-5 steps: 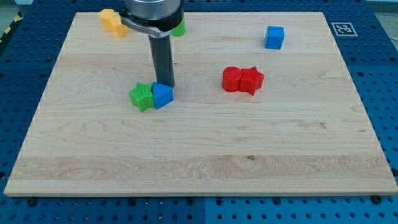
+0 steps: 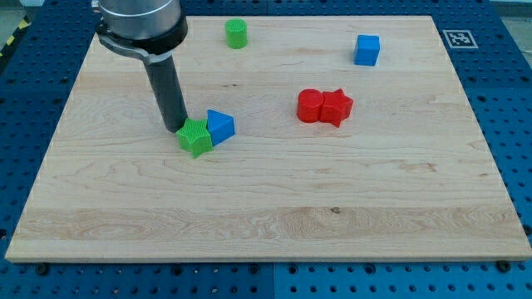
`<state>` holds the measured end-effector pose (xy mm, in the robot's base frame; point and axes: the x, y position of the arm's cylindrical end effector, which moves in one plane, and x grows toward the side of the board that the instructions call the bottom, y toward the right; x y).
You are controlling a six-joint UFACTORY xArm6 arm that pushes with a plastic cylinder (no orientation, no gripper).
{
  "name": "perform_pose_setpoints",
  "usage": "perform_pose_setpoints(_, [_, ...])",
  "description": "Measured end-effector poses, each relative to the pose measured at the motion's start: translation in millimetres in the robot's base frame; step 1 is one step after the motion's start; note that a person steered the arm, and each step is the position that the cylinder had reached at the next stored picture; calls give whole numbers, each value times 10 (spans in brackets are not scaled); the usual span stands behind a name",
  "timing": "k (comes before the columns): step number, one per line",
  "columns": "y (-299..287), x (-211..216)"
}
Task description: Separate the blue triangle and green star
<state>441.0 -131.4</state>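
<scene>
The green star (image 2: 196,137) lies left of centre on the wooden board (image 2: 266,216). The blue triangle (image 2: 220,125) touches it on its upper right side. My tip (image 2: 174,129) is at the star's upper left edge, touching or almost touching it. The dark rod rises from there toward the view's top left, where the arm's body hides part of the board.
A green cylinder (image 2: 237,33) stands near the top edge. A blue cube (image 2: 366,50) is at the upper right. A red cylinder (image 2: 310,106) and a red star (image 2: 337,106) touch each other right of centre.
My tip moved left, from above the blue triangle to the green star's upper left. The yellow blocks at the top left are now hidden behind the arm. The star and triangle shifted slightly.
</scene>
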Motion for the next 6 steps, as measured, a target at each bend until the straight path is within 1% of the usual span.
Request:
perform_pose_setpoints(2, [75,-120])
perform_pose_setpoints(5, [850,421])
perform_pose_setpoints(6, [792,439])
